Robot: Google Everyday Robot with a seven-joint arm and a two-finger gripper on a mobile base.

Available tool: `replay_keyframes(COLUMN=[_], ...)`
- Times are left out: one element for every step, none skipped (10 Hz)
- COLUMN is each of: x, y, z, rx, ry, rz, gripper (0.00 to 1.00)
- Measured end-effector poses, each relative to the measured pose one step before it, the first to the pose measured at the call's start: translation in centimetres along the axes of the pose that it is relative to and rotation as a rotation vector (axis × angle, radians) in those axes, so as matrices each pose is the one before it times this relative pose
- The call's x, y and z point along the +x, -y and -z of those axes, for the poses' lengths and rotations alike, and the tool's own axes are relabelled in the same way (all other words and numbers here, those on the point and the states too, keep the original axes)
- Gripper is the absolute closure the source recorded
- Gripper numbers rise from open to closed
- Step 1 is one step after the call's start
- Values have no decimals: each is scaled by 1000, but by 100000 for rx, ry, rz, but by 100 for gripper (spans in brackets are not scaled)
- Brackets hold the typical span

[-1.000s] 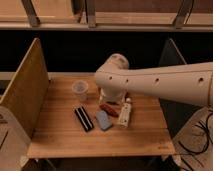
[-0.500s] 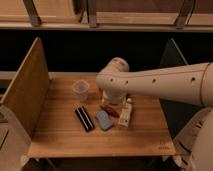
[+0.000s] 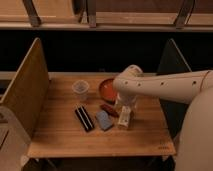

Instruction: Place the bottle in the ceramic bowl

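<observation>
**Gripper above the bottle, bowl still without it**

One bottle [image 3: 125,120] lies on the desk [image 3: 60,135], white and slim, towards the right side of the things and nearer the front edge than the bowl. It rests on the wood, outside the bowl, with its long side running roughly front to back.

The gripper [image 3: 125,108] hangs straight above it, at the end of the single pale arm [image 3: 170,86] that reaches in from the right. Its tip is still well above the bottle's far end. It has not closed on the bottle but stands open over it.

One ceramic bowl [image 3: 105,90], orange-red and shallow, sits just behind and left of the bottle, partly hidden by the arm's wrist.

Between bowl and bottle lies one dark red oblong thing [image 3: 109,110]. One blue block [image 3: 104,120] is just left of the bottle, and one black striped bar [image 3: 84,118] lies further left. One clear cup [image 3: 81,88] stands left of the bowl. Two upright panels close off the desk, one on the left [image 3: 27,87] and one on the right [image 3: 170,62].

Against a second ago, the wrist has come rightwards and lower, settling over the bottle. The bottle, bowl, cup and the rest lie about where they were.
</observation>
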Motion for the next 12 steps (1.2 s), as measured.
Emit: replay_keyframes(x=[244,-18,27,-7,-19,-58,22,89,129,84,10,4], y=[536,98,-225,-40,-3,44,-234,-115,195,203,61,-23], z=[-901,-13,-5,14,26,-66,-603,-823,-1390,-1172,-1192,-621], rx=[172,38,-140,-82,167,335,851,1128,693,64,-479,142], ry=[-1855,-17,-12,42,220,416,312,-232,-1186,-1313,-1281,-672], rz=[-1709,-191,246,-4,128,451,1622,1319,132,-719,-563,261], gripper=[35,35,35,35,35,35,35,35,35,35,35,35])
